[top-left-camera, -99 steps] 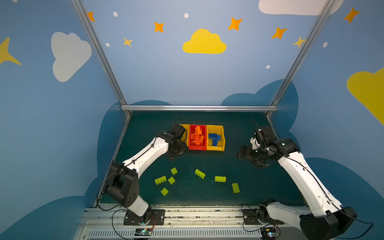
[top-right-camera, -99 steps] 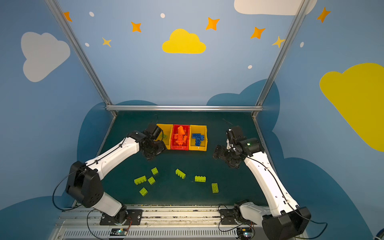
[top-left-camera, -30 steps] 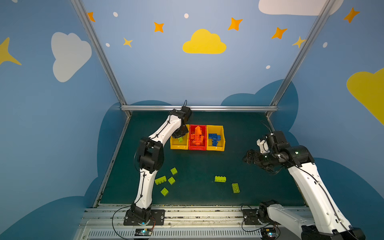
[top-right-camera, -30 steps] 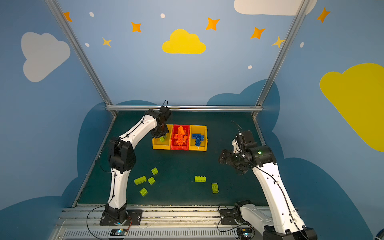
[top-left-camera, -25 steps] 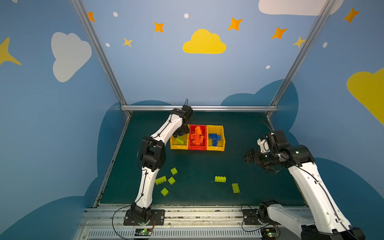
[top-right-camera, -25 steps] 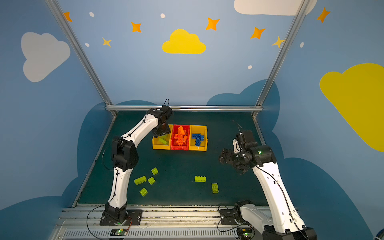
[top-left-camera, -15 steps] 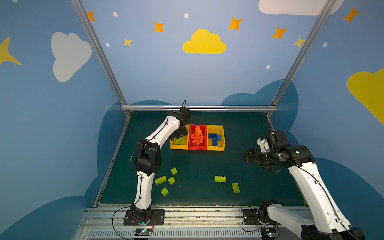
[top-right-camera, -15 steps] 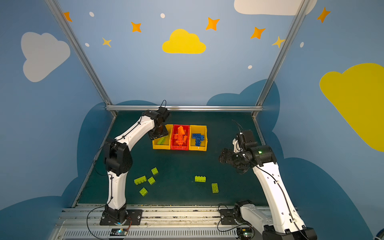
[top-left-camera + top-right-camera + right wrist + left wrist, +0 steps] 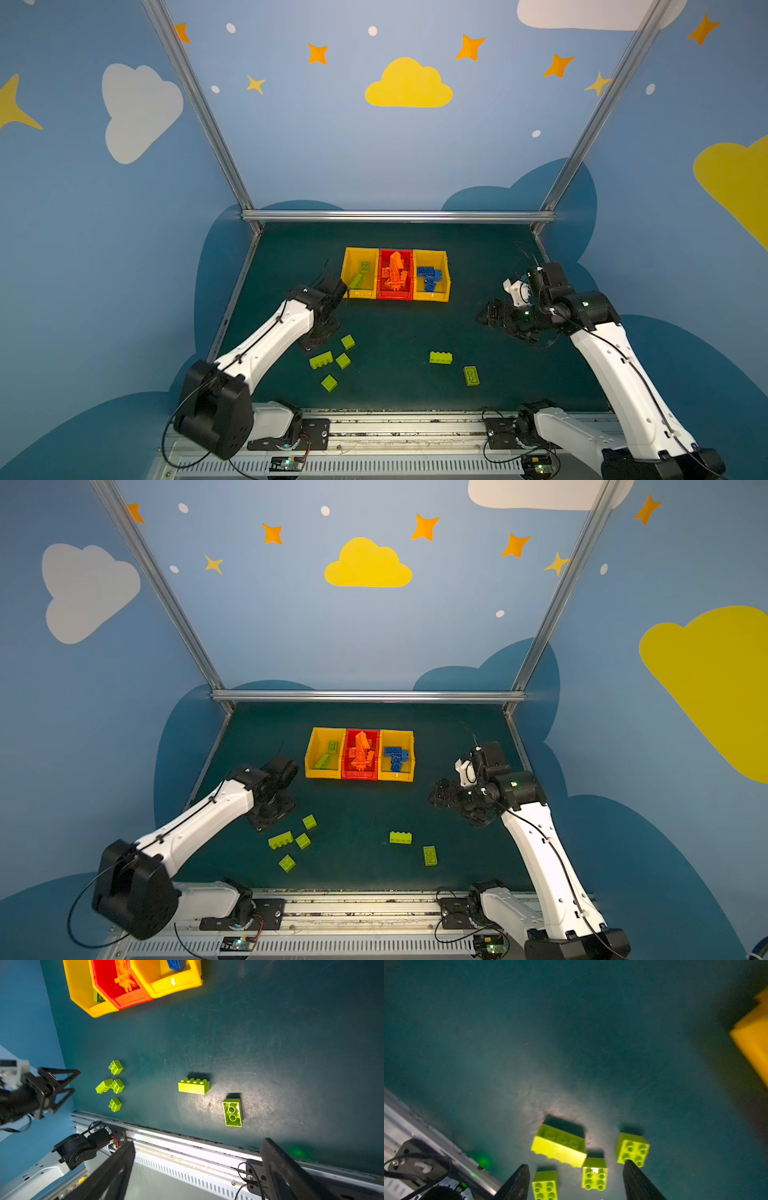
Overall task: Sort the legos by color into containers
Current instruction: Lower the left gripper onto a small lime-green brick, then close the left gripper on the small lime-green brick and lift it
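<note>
Now working through the green legos [image 9: 343, 360]: noting the orange legos [image 9: 395, 270] piled in the red container [image 9: 395, 295], the blue legos [image 9: 430, 276] lying in the right yellow container [image 9: 432, 296], and only two green pieces [image 9: 365, 266] sitting in the left yellow container [image 9: 360, 294]. Counting six more green ones lying loose on the counter [image 9: 395, 328]: a cluster of four near the left arm, namely three square bricks [image 9: 595, 1176] around one oblong brick [image 9: 559, 1147], and two further oblong bricks [image 9: 441, 357] lying apart from each other nearer the middle. Holding the left gripper [image 9: 575, 1165] spread and empty, low over that cluster, framing two of the square bricks between its fingers [image 9: 517, 1182] in the left wrist view. Holding the right gripper [image 9: 198, 1144] wide apart and empty as well, hovering off to the right, touching no lego. Judging the step in hand as lining up on the next green piece. Probably calling next for settling on a single square brick, lowering the fingers down its flat sides, pinching it, then carrying it over to the left yellow container. Needing care with the neighbours lying so close, the oblong brick seemingly touching one square brick, since widely spread fingers risk nudging them.
</note>
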